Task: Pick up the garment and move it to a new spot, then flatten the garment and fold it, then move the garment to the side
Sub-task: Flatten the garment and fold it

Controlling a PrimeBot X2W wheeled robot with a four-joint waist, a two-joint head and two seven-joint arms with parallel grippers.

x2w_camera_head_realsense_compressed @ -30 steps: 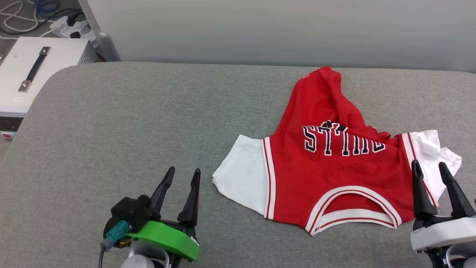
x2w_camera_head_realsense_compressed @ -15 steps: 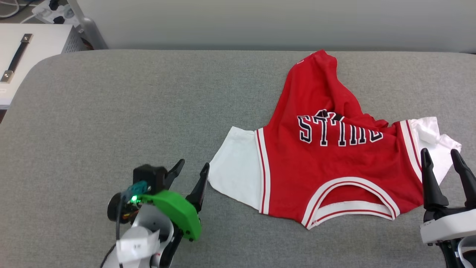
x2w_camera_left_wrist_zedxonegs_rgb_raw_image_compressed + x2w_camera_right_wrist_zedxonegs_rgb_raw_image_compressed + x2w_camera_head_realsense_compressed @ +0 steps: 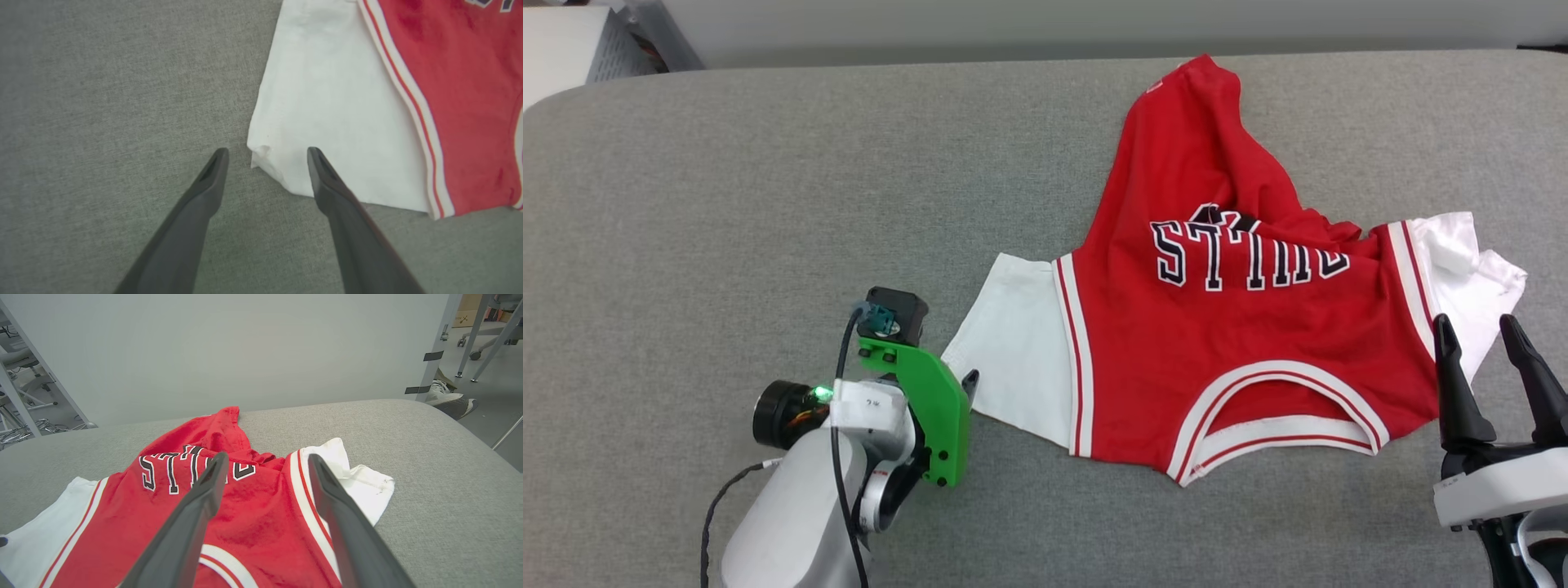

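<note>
Garment (image 3: 1241, 327) lies rumpled toward bench's (image 3: 768, 204) right end, unlifted; all steps remain. Your left gripper (image 3: 267, 157) frames its sleeve corner, right gripper (image 3: 1482, 335) nearby, both jaws spread.

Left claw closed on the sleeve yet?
No, the left claw is open, its tips spread either side of a white sleeve corner of the garment.

Garment (image 3: 1241, 343): black, white-outlined block lettering (image 3: 1245, 257) on the red front. It reads "ST", then upright strokes. The rest is lost in folds, and the last letter may be C or D, cannot tell. "ST" also reads in the right wrist view. Small white label (image 3: 870, 403) on the left arm (image 3: 792, 506): marks too small to read.
</note>
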